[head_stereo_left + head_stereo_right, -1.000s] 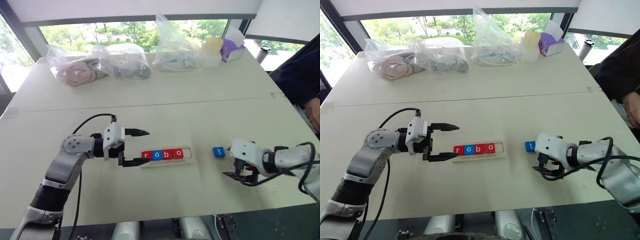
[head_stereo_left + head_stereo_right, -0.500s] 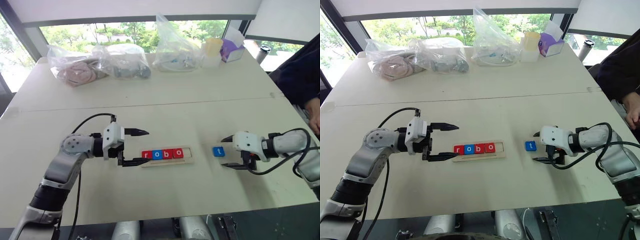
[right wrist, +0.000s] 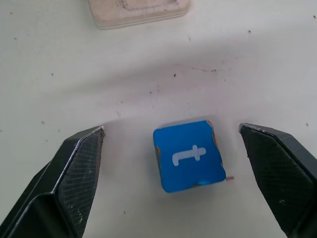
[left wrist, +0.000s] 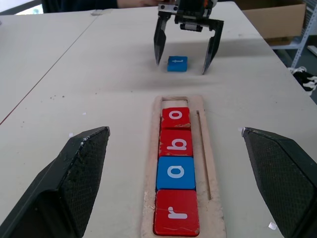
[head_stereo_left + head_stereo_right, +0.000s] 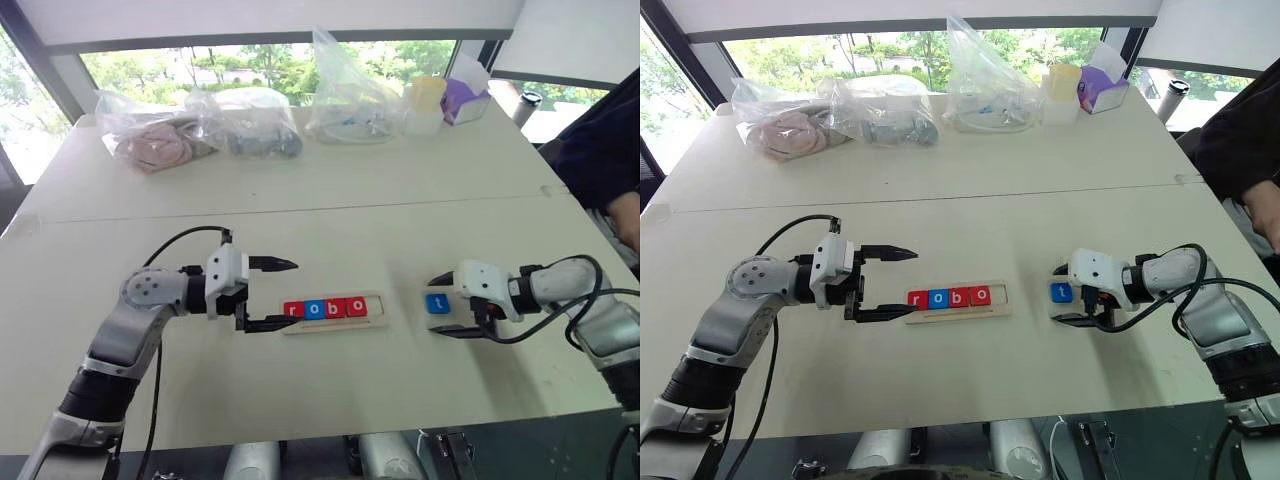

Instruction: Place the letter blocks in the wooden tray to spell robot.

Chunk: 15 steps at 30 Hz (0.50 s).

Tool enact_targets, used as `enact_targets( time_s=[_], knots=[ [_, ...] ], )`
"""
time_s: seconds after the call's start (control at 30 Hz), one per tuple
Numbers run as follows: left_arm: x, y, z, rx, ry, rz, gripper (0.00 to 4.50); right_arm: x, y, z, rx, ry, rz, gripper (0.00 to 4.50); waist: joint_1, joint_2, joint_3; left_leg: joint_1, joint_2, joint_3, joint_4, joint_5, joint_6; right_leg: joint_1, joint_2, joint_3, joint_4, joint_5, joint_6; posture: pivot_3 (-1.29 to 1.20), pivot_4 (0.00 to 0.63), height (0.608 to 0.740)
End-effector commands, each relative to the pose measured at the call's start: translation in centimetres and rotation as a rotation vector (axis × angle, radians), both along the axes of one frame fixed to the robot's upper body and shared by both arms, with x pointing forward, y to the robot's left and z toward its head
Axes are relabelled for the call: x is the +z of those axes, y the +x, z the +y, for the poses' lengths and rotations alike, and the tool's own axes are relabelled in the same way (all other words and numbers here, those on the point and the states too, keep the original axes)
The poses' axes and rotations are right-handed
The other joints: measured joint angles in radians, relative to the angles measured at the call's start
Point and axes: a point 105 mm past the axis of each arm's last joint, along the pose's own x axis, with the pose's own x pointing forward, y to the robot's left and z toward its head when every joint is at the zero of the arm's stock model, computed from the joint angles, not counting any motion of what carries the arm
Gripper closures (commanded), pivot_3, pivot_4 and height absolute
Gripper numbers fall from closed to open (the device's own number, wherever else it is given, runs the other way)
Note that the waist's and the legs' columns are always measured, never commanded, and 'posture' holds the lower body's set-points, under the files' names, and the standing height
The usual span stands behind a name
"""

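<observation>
Tray point(image 5: 372, 321) lies on the table point(image 5: 330, 220) in front of the robot, long axis running left to right. Four blocks sit in its slot: red r point(image 4: 176, 218), blue o point(image 4: 176, 173), red b point(image 4: 176, 142), red o point(image 4: 175, 118). They read r-o-b-o, packed touching from the robot's left end. One slot at the right end is bare, so that is where the last letter belongs.

The t block point(image 5: 437, 303), blue, lies flat on the table, well apart from the tray's right end, letter face up.

Right gripper point(image 5: 444, 304) is low over the table with its fingers apart, one on each side of the t block, neither touching it. From the right wrist view the block point(image 3: 188, 155) sits roughly midway between the two fingers, slightly rotated relative to them. Judgement: this is the straddle before a pinch; the block's skew may make it twist as the fingers meet it.

Left gripper point(image 5: 268, 294) hovers above the table by the tray's left end, fingers wide apart, one to each side of the tray in its wrist view, holding nothing. Probably just idle there, not bracing the tray.
</observation>
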Motion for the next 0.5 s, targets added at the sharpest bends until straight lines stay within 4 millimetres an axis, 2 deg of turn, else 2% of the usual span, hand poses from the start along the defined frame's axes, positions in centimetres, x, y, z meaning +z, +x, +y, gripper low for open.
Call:
enact_targets(
  time_s=[0.03, 0.07, 0.1, 0.13, 0.27, 0.4, 0.5],
  knots=[
    [1.2, 0.1, 0.1, 0.004, -0.005, -0.047, 0.00, 0.2, 0.4, -0.3, 0.001, -0.027, -0.025, 1.89, 0.000, 0.000, 0.000, 0.000, 0.000, 0.000, 0.000, 0.000, 0.000, 0.000, 0.000, 0.000, 0.000, 0.000, 0.000, 0.00, 0.150, 0.740],
    [1.2, 0.1, 0.1, 0.005, -0.005, -0.048, 0.00, 0.1, 0.5, -0.6, -0.004, -0.040, -0.024, 2.36, 0.000, 0.000, 0.000, 0.000, 0.000, 0.000, 0.000, 0.000, 0.000, 0.000, 0.000, 0.000, 0.000, 0.000, 0.000, 0.00, 0.150, 0.740],
    [1.2, 0.1, 0.1, 0.005, -0.005, -0.048, 0.00, 0.0, 0.5, -0.9, -0.007, -0.050, -0.023, 3.03, 0.000, 0.000, 0.000, 0.000, 0.000, 0.000, 0.000, 0.000, 0.000, 0.000, 0.000, 0.000, 0.000, 0.000, 0.000, 0.00, 0.150, 0.740],
    [1.3, 0.1, 0.1, 0.006, -0.006, -0.048, 0.00, 0.0, 0.5, -1.1, -0.008, -0.057, -0.026, 3.38, 0.001, 0.000, 0.000, 0.000, 0.000, 0.000, 0.000, 0.000, 0.000, 0.000, 0.000, 0.000, 0.000, 0.000, 0.000, 0.00, 0.150, 0.740],
    [1.3, 0.1, 0.0, 0.008, -0.007, -0.048, 0.00, 0.3, 0.7, -1.0, -0.003, -0.046, -0.032, 3.38, 0.001, 0.000, 0.000, 0.000, 0.000, 0.000, 0.001, 0.000, 0.000, 0.001, 0.000, 0.000, 0.000, 0.000, 0.000, 0.00, 0.150, 0.740],
    [1.3, 0.1, 0.0, 0.010, -0.008, -0.048, 0.00, 1.8, 0.5, 1.5, 0.034, 0.035, -0.042, 3.38, 0.002, 0.000, 0.000, 0.000, 0.000, 0.000, 0.001, 0.000, 0.000, 0.001, 0.000, 0.000, 0.000, 0.000, 0.000, 0.00, 0.150, 0.740],
    [1.3, 0.0, -0.1, 0.008, -0.009, -0.049, 0.00, 2.8, -0.2, 4.2, 0.097, 0.082, -0.032, 3.38, -0.002, 0.000, 0.000, 0.001, 0.000, 0.000, 0.001, 0.000, 0.000, 0.001, 0.000, 0.000, 0.001, 0.000, 0.001, 0.00, 0.150, 0.740]
  ],
)
